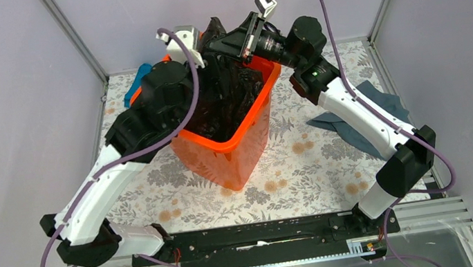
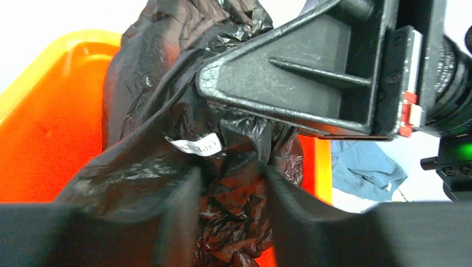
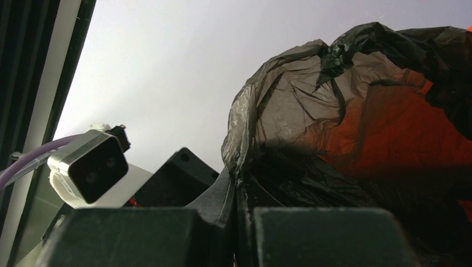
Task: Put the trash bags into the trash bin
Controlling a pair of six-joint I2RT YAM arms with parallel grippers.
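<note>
The orange trash bin [image 1: 249,147] stands mid-table. The shiny black trash bag [image 1: 232,96] hangs into it, its top bunched above the far rim. My right gripper [image 1: 209,42] is shut on a fold of the bag's upper edge, seen pinched in the right wrist view [image 3: 236,179], with film [image 3: 311,111] billowing above. My left gripper [image 1: 205,62] hovers over the bin's far left side. In the left wrist view its fingers [image 2: 181,211] stand apart with crumpled bag [image 2: 234,200] in the gap. The right gripper [image 2: 202,83] sits just above, and the bin's wall [image 2: 39,139] is at the left.
A grey-blue cloth [image 1: 372,113] lies on the floral table right of the bin, under the right arm; it also shows in the left wrist view [image 2: 362,167]. A small teal cloth [image 1: 141,73] lies at the far left behind the left arm. Walls enclose the table.
</note>
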